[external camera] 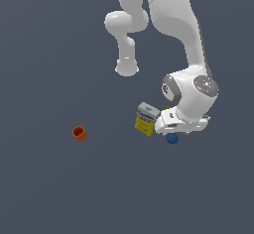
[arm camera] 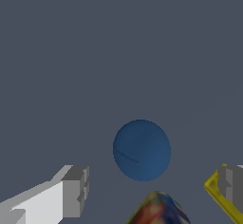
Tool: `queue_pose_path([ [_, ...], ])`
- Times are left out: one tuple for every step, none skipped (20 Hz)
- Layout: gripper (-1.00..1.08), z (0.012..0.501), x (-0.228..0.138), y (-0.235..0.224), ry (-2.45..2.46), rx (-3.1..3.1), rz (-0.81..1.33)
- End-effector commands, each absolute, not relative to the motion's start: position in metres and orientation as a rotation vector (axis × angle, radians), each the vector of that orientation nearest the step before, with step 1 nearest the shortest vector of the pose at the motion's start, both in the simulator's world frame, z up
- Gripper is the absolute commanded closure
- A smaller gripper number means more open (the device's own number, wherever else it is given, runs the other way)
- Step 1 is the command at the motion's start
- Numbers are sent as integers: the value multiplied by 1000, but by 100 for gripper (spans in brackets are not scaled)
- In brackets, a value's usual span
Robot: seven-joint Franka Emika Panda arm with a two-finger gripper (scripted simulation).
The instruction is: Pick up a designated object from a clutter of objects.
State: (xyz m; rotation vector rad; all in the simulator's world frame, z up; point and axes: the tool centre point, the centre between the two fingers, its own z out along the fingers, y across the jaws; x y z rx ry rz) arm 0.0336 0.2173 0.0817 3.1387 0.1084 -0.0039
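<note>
Ball [arm camera: 141, 150], dark blue and smooth, is shown resting on the grey counter [external camera: 59, 188], partly hidden beneath the arm's hand in the exterior view [external camera: 172, 138]. Being round, it presents no long axis and no facing direction; only a faint curved line is seen on its surface in the wrist view. No counter edge or corner appears in either view, so placement against them cannot be given.

The gripper [arm camera: 152, 190] is held low over the ball with its fingers [arm camera: 75, 190] set well apart; the ball is seen between and just beyond them, touched by neither. Whether the fingertips have reached ball height cannot be told.

A yellow box [external camera: 144, 125] stands just beside the hand on the exterior view's left, with a white-and-blue upper part. In the wrist view a yellow edge [arm camera: 216, 192] lies close behind one finger, so room is tight there. A rounded, multicoloured object [arm camera: 159, 209] is seen near the ball, between the fingers; its identity cannot be told.

An orange cup [external camera: 79, 133] stands alone, well apart toward the exterior view's left. Open counter is shown around the ball on the side away from the box and across the lower part of the exterior view.
</note>
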Motion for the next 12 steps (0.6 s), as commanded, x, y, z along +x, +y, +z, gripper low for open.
queue_pose_path([
  [-92,81,34,217,107,3139,-3],
  [-92,79,34,217,107,3139,-3],
  [-92,77,34,217,107,3139,-3],
  [-92,73,34,217,107,3139,-3],
  [-92,70,34,217,107,3139,-3],
  [-92,66,34,217,107,3139,-2],
  [-92,60,33,217,107,3139,-2],
  [-92,55,33,217,107,3139,-2],
  [-92,50,33,217,107,3139,-1],
  [-92,45,33,217,107,3139,-1],
  [-92,41,33,218,107,3139,-1],
  [-92,37,33,218,107,3139,-1],
])
